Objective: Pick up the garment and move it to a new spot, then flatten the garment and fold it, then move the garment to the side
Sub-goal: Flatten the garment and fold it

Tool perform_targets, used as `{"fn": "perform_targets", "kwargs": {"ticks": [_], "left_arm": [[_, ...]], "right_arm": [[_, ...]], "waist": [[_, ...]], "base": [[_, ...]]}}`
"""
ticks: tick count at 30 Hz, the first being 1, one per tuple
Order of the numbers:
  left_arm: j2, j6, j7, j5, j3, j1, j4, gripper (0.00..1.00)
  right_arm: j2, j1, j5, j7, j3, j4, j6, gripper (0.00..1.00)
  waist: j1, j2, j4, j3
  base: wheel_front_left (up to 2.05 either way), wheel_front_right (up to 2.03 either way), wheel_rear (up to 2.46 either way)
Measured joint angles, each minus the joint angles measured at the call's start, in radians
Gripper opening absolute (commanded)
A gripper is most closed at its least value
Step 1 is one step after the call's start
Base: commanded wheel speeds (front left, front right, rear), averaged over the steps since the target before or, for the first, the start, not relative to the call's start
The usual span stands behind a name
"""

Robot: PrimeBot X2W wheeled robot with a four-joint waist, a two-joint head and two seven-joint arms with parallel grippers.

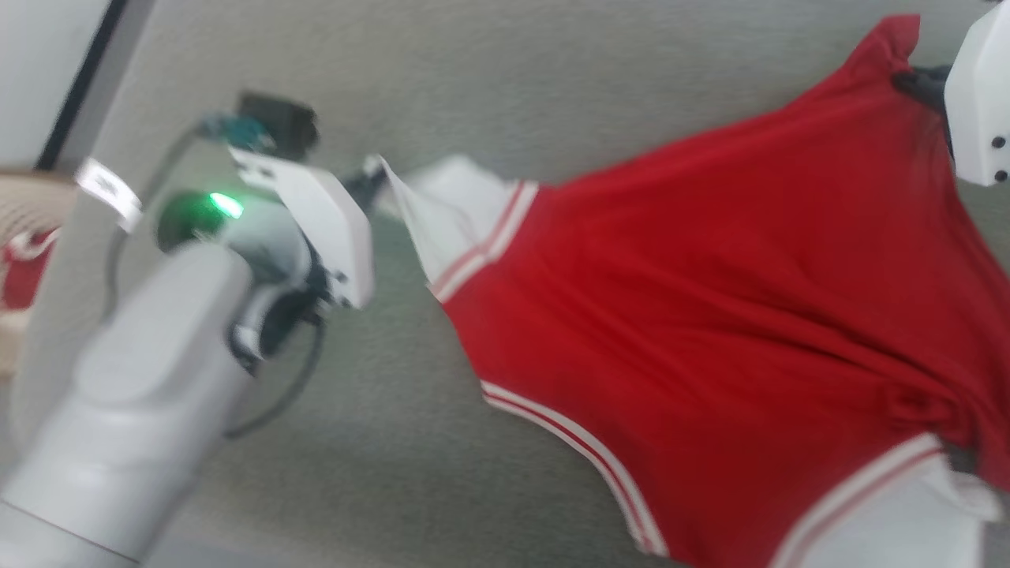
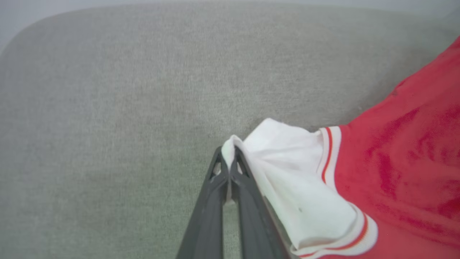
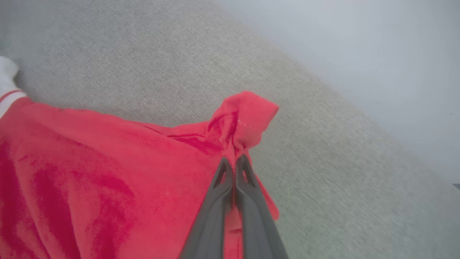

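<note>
Above the grey fabric surface (image 1: 379,473), we pinch the garment (image 1: 710,315) by its white sleeve (image 2: 287,172) in our left gripper (image 2: 229,162) and a red corner (image 3: 248,111) in our right gripper (image 3: 235,163).

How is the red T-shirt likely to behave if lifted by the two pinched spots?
Probably floppy: the garment bunches into folds where the right gripper pinches its red corner, so the middle would likely sag. Likely light: the left gripper holds the white sleeve by a thin pinch. Wrinkles run between the grips, so it may stretch rather than hold shape.
</note>
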Motion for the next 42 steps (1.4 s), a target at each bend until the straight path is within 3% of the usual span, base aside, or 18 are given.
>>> {"fn": "perform_targets", "kwargs": {"ticks": [6, 13, 25, 34, 42], "left_arm": [[0.097, 0.024, 0.106, 0.029, 0.016, -0.103, -0.08, 0.0], [0.17, 0.033, 0.213, 0.046, 0.022, -0.202, -0.131, 0.0], [0.224, 0.024, 0.327, 0.062, 0.03, -0.367, -0.133, 0.0], [0.189, 0.012, 0.247, 0.096, 0.039, -0.462, -0.018, 0.0], [0.129, 0.026, 0.011, 0.209, 0.046, -0.638, 0.151, 0.0]], "right_arm": [[-0.017, -0.034, 0.04, -0.057, 0.012, -0.054, 0.0, 0.0], [-0.026, -0.06, 0.056, -0.08, 0.004, -0.087, 0.0, 0.0], [-0.024, -0.094, 0.056, -0.094, -0.043, -0.112, 0.0, 0.0], [0.031, -0.135, 0.031, -0.117, -0.076, -0.025, 0.0, 0.0], [0.13, -0.257, -0.051, -0.235, -0.073, 0.159, 0.0, 0.0]], "waist": [[0.0, 0.0, -0.088, -0.049], [0.0, 0.0, -0.165, -0.106], [0.0, 0.0001, -0.275, -0.204], [0.0, 0.0, -0.305, -0.206], [0.0, 0.0, -0.313, -0.11]], "base": [[0.0, 0.0, 0.0], [0.0, 0.0, 0.0], [0.0, 0.0, 0.0], [0.0, 0.0, 0.0], [0.0, 0.0, 0.0]]}}
